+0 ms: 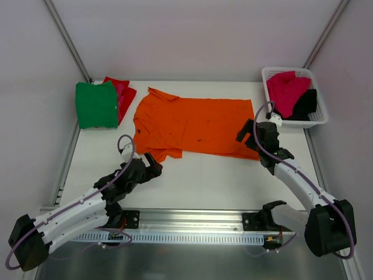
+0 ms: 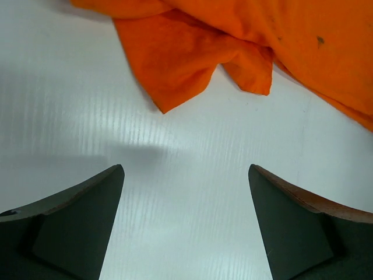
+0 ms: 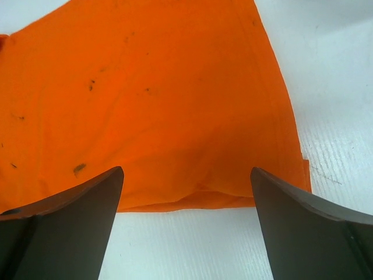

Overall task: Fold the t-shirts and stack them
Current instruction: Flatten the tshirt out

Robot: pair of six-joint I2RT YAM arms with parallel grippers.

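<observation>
An orange t-shirt point(image 1: 192, 125) lies spread flat mid-table, collar to the left. My left gripper point(image 1: 152, 166) hovers open just in front of its near sleeve point(image 2: 180, 55), with only bare table between the fingers point(image 2: 87, 216). My right gripper point(image 1: 247, 131) is open at the shirt's right hem point(image 3: 163, 105), fingers point(image 3: 303, 221) hovering over the cloth without touching it. A folded green t-shirt point(image 1: 96, 104) rests on a red one point(image 1: 123, 93) at the back left. Magenta-pink point(image 1: 287, 87) and black point(image 1: 304, 105) t-shirts sit in the basket.
The white lattice basket point(image 1: 285, 69) stands at the back right corner. White walls enclose the table point(image 1: 204, 175) on three sides. A metal rail point(image 1: 192, 224) with both arm bases runs along the near edge.
</observation>
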